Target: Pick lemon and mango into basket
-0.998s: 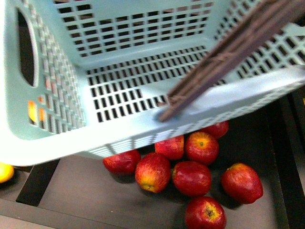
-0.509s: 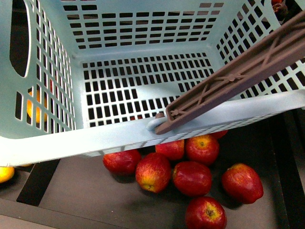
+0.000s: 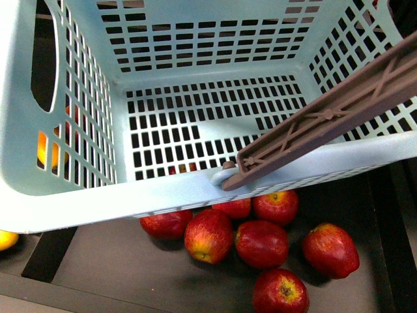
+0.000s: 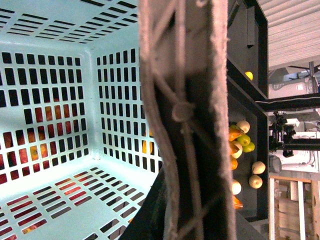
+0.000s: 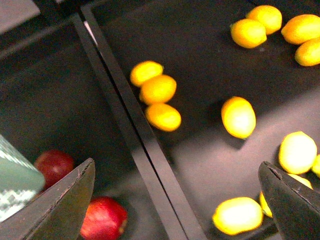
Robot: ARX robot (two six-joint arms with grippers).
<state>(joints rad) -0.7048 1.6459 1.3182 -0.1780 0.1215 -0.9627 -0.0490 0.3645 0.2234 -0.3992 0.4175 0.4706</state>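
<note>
The pale aqua basket [image 3: 163, 195] fills the top of the front view, hanging over the fruit bins with nothing on its slotted floor. Its brown handle [image 3: 326, 120] slants across the right side. My left gripper [image 4: 182, 220] is shut on that handle [image 4: 185, 110], which hides the jaws. My right gripper [image 5: 177, 205] is open above a black divider, nothing between its fingers. A plump yellow lemon [image 5: 238, 116] lies alone in the bin beyond. Longer orange fruit, perhaps mango [image 5: 301, 28], lie further off; I cannot tell them apart for sure.
Several red apples [image 3: 260, 244] lie in the dark bin under the basket, two of them [image 5: 102, 217] beside my right gripper. A black divider rail [image 5: 145, 150] separates the apples from the yellow fruit. A small yellow cluster [image 5: 157, 90] sits against the rail. One yellow fruit [image 3: 6, 238] shows at far left.
The basket has swung and steadied; more of its floor shows. Its near rim now covers the top apples, and the handle has shifted right.
</note>
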